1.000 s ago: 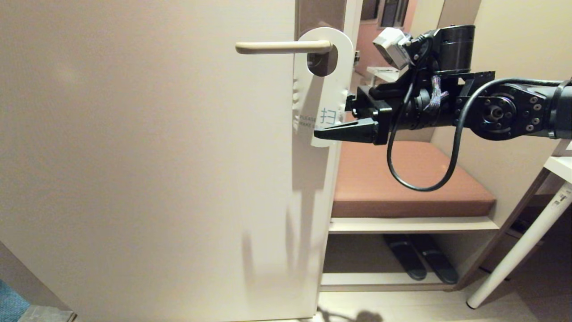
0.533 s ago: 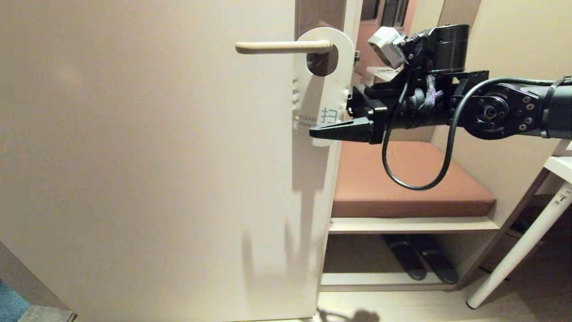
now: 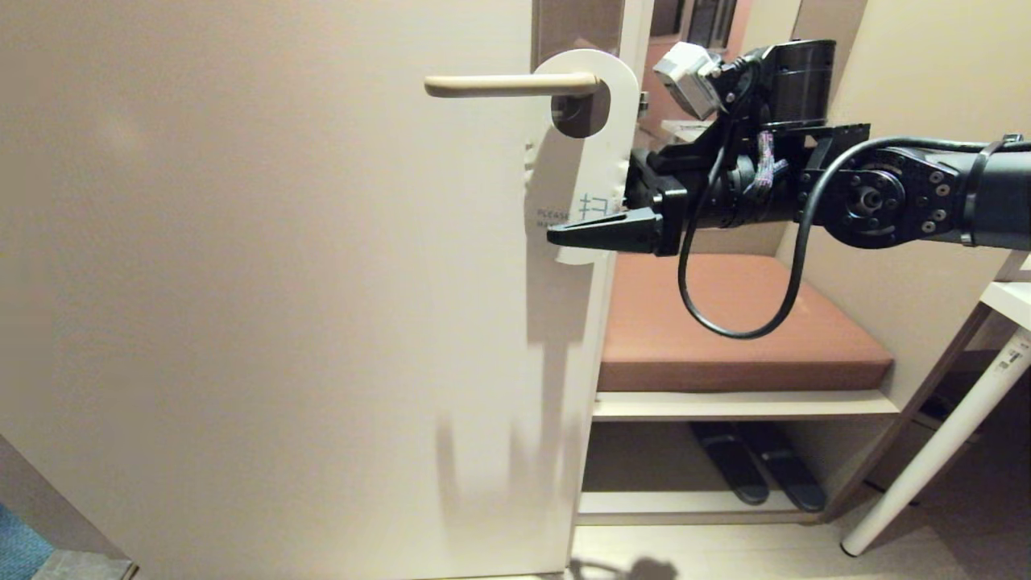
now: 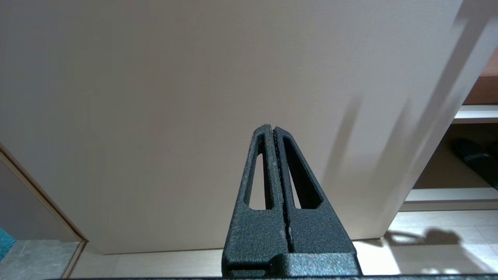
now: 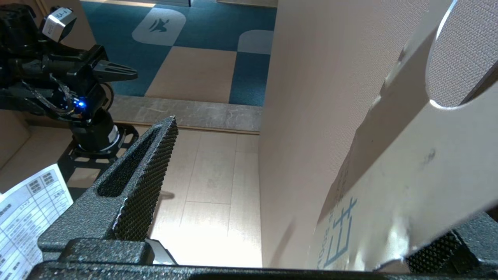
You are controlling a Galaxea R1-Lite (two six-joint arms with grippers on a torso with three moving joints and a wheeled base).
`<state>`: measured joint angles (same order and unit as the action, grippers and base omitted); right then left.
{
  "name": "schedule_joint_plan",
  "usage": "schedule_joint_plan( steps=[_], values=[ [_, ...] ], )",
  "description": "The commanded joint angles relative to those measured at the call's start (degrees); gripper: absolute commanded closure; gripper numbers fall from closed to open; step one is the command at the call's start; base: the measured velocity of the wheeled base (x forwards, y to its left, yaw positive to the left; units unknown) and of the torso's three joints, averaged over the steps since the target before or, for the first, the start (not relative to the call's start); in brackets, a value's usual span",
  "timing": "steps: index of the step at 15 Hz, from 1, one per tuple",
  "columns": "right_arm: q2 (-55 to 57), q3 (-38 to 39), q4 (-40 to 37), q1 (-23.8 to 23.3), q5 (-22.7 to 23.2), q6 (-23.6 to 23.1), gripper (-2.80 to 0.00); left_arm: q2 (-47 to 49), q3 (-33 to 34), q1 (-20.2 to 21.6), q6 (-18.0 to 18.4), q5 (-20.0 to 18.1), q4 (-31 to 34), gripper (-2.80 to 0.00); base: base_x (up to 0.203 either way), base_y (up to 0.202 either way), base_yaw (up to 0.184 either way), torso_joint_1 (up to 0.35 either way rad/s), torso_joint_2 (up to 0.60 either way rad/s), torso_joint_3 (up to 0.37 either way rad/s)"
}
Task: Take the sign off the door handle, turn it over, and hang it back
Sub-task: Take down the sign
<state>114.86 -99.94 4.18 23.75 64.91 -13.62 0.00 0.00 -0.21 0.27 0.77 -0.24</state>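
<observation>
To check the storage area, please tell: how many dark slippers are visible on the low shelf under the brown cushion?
2: one slipper and a second slipper beside it, on the shelf; more may be hidden.

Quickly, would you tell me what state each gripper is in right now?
Left gripper: shut, holding nothing, facing the door.
Right gripper: open, jaws on either side of the sign, not yet clamped.

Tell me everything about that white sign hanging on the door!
The sign is a flat white card with rounded ends. Its hole is looped over the handle, so it hangs down the door edge, white side out, with pale blue-grey lettering near the bottom. Its lower end sits between the open fingers of the right claw, one in front, one behind.
</observation>
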Motion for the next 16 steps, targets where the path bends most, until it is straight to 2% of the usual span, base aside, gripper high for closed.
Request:
schedule_joint_plan(
  steps=[1,5,7,9,13,16],
  values=[
    [0.7,-0.7,0.0,0.1,0.4,-0.1,-2.80,0.1,0.0,0.0,0.0,0.0,0.0,0.00,0.000,0.000,0.000,0.000,0.00,0.000],
    [1.2,-0.7,0.0,0.1,0.2,0.0,-2.80,0.1,0.0,-0.1,-0.1,0.0,0.0,0.00,0.000,0.000,0.000,0.000,0.00,0.000],
    [1.2,-0.7,0.1,0.1,-2.5,1.3,-2.80,0.1,0.0,0.0,-0.1,0.0,0.0,0.00,0.000,0.000,0.000,0.000,0.00,0.000],
    [1.2,-0.7,0.8,0.1,-3.0,2.8,-2.80,0.1,0.0,-0.1,-0.1,0.0,0.0,0.00,0.000,0.000,0.000,0.000,0.00,0.000],
    [1.3,-0.5,7.5,0.1,-3.2,11.1,-2.80,0.1,0.0,-0.1,0.0,0.0,0.0,0.00,0.000,0.000,0.000,0.000,0.00,0.000],
    [1.7,-0.5,8.9,0.1,-3.4,12.6,-2.80,0.1,0.0,0.0,0.0,0.0,0.0,0.00,0.000,0.000,0.000,0.000,0.00,0.000]
  ],
)
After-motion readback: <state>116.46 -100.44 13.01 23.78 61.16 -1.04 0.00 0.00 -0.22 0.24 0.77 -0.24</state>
